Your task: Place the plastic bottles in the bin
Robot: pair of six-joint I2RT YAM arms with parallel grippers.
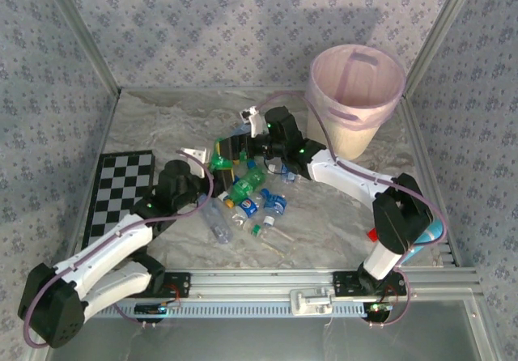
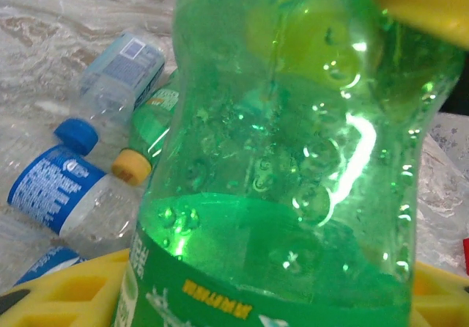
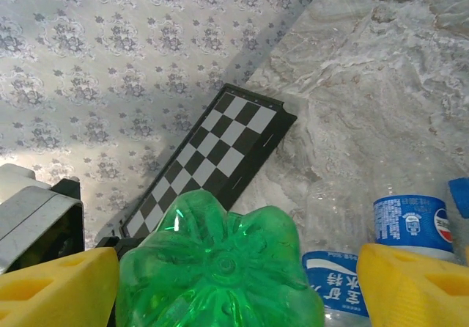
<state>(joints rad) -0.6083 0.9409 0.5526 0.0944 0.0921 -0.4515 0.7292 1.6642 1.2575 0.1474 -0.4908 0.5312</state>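
A green plastic bottle (image 1: 220, 157) hangs above the table's middle, and my left gripper (image 1: 212, 167) is shut on it. In the left wrist view this green bottle (image 2: 293, 158) spans the frame between my yellow fingers (image 2: 73, 290). My right gripper (image 1: 231, 148) faces the bottle's far end. In the right wrist view the bottle's base (image 3: 220, 261) sits between its open jaws, with a gap at the right finger (image 3: 414, 283). More bottles (image 1: 259, 199), green and clear with blue labels, lie below. The pale pink bin (image 1: 356, 130) stands at the back right.
A chessboard (image 1: 121, 195) lies flat at the left, beside the wall. A small red block (image 1: 372, 233) sits near the right arm's base. Blue-labelled bottles (image 2: 51, 191) and an orange-capped one (image 2: 132, 166) lie under the left gripper. Patterned walls enclose the table.
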